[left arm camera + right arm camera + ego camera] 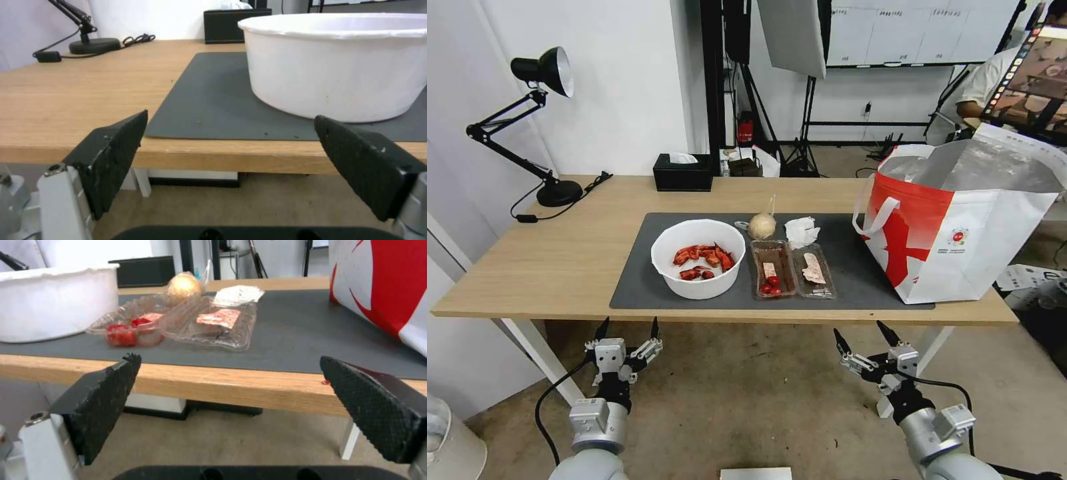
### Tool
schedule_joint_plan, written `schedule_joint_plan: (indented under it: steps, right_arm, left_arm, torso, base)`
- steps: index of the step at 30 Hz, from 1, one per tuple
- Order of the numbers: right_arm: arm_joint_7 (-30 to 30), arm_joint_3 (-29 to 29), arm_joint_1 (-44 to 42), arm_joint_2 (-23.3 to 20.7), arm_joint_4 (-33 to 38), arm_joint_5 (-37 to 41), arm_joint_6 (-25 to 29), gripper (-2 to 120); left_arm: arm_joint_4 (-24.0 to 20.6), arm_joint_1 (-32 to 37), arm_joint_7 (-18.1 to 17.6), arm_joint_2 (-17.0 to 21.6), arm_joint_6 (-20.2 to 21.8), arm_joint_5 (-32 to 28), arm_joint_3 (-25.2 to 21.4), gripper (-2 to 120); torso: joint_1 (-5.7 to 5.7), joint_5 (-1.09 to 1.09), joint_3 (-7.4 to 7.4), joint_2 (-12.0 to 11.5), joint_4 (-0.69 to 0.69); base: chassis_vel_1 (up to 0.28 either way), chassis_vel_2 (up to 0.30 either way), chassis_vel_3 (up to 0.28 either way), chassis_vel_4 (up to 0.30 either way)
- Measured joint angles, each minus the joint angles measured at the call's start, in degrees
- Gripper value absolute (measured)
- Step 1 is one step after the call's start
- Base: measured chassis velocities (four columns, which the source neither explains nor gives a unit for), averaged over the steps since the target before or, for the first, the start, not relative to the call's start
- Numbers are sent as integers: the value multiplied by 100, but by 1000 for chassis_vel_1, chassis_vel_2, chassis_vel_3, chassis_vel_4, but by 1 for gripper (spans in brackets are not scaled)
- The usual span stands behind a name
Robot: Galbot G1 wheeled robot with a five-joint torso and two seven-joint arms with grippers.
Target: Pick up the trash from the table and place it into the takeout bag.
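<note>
Both arms are in front of the table point(560, 267) edge, left gripper point(628, 327) and right gripper point(862, 331) spread wide.

**Camera arrangement: one overhead view, two low wrist views**

The head camera looks forward and down from above the near edge of the table point(560, 267), taking in the whole desktop, with the takeout bag point(954, 233) at 2 o'clock. Each wrist camera sits just above desktop height, close to the near edge, facing across the mat point(213, 103). The left wrist view is nearest the white bowl point(338, 63); the right wrist view shares that bowl and faces the clear tray point(195, 323).
</note>
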Motion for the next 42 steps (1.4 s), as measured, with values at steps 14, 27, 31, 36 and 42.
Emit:
schedule_joint_plan:
  steps: [14, 27, 31, 36, 42]
  right_arm:
    - [0, 0, 0, 0, 0, 0, 0, 100]
    - [64, 149, 416, -201, 383, 175, -1154, 100]
    - [103, 232, 655, -318, 608, 280, -1823, 100]
    - [141, 309, 869, -421, 808, 373, -2416, 100]
    - [-14, 450, 1258, -525, 1270, 635, -2684, 100]
  left_arm:
    - [0, 0, 0, 0, 0, 0, 0, 100]
    - [-647, 221, 248, -357, 1211, -276, -515, 100]
    - [-1006, 345, 385, -556, 1881, -429, -800, 100]
    - [-1343, 461, 515, -742, 2510, -572, -1067, 100]
    - [-1755, 604, 670, -977, 3288, -751, -1398, 100]
  torso:
    - [0, 0, 0, 0, 0]
    - [0, 0, 0, 0, 1]
    - [0, 1, 0, 0, 0]
    - [0, 0, 0, 0, 0]
    - [0, 0, 0, 0, 1]
  base:
    - [0, 0, 0, 0]
    - [0, 0, 0, 0]
    - [0, 0, 0, 0]
    - [0, 0, 0, 0]
    - [0, 0, 0, 0]
